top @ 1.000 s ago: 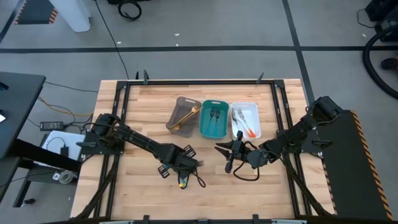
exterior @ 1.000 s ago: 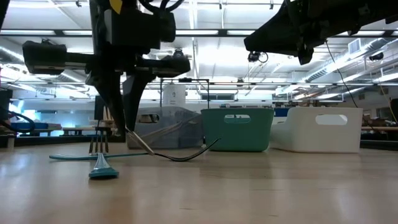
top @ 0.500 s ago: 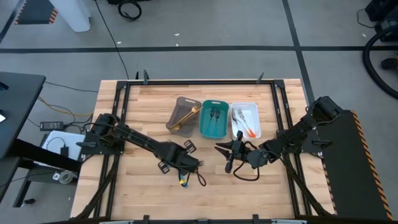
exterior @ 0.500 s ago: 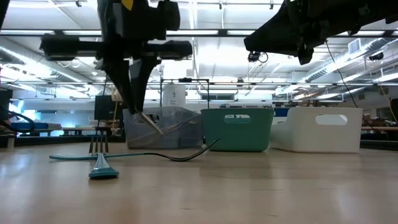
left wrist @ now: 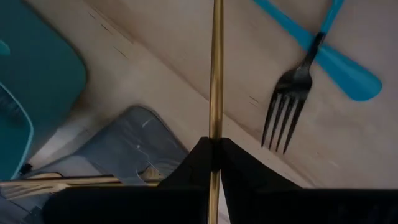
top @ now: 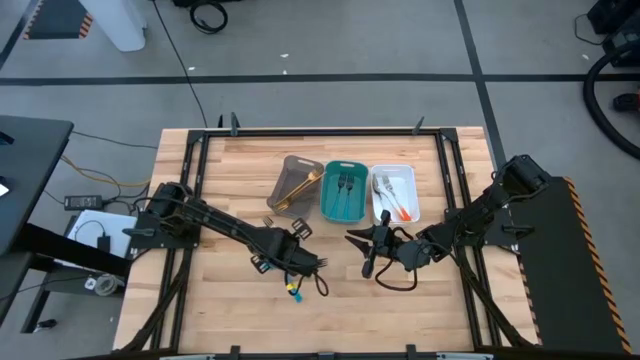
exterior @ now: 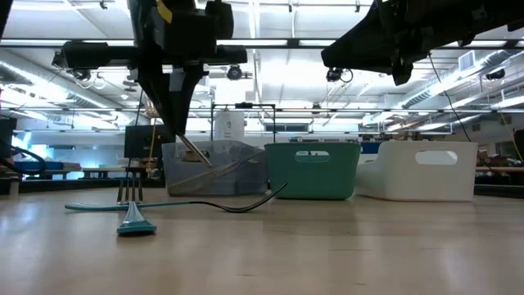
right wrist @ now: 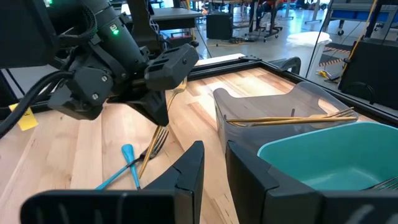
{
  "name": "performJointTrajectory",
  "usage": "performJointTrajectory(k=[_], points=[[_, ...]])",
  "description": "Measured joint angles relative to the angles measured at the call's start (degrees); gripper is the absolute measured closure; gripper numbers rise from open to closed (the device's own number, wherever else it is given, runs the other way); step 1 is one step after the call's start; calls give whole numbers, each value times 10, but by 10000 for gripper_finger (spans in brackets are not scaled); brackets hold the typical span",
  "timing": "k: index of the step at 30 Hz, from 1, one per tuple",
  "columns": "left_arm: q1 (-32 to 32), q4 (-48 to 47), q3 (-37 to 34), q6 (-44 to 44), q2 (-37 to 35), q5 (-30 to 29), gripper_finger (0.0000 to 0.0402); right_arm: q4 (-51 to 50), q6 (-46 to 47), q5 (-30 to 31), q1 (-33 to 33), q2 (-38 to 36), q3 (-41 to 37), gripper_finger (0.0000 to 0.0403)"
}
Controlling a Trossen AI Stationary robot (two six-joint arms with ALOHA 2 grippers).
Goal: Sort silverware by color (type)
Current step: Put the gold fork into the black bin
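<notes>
My left gripper [top: 289, 262] hangs over the table's middle, near the grey-brown tray [top: 297, 186], shut on a slim gold piece of silverware [left wrist: 216, 74]; whether it is a fork, spoon or knife I cannot tell. Under it, two blue-handled pieces lie crossed on the wood, one of them a dark fork [left wrist: 287, 112]. More gold pieces lie in the grey-brown tray, dark forks in the teal tray [top: 343, 190], and orange-handled silver pieces in the white tray [top: 394, 193]. My right gripper [top: 362, 255] waits in front of the trays, open, nothing between its fingers [right wrist: 186, 168]. My left gripper pinches the gold piece's shaft [left wrist: 215, 127] between its two fingertips, partway along it. The fingers come steeply from above and cross the shaft. The piece [exterior: 196, 152] slants down through the fingertips, clear of the table.
The three trays stand side by side at the table's far middle. A black frame [top: 320, 131] runs around the tabletop. Bare wood lies to the left and along the near edge.
My left gripper has risen and tipped less steeply, staying shut. The gold piece has come up with it: its low end, then close to the wood, now hangs clear. The blue-handled pieces have stayed where they were.
</notes>
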Motion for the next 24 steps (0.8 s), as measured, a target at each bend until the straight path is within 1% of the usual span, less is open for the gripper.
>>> performJointTrajectory(k=[4,8,12,24], points=[[0,-11,0,-4,0,-7,374,0,0,0,0,0,0,328],[0,-33,0,-7,0,-37,374,0,0,0,0,0,0,328],[1,-46,0,-19,-6,-42,374,0,0,0,0,0,0,328],[1,-25,1,-76,-84,-43,374,3,0,0,0,0,0,328]])
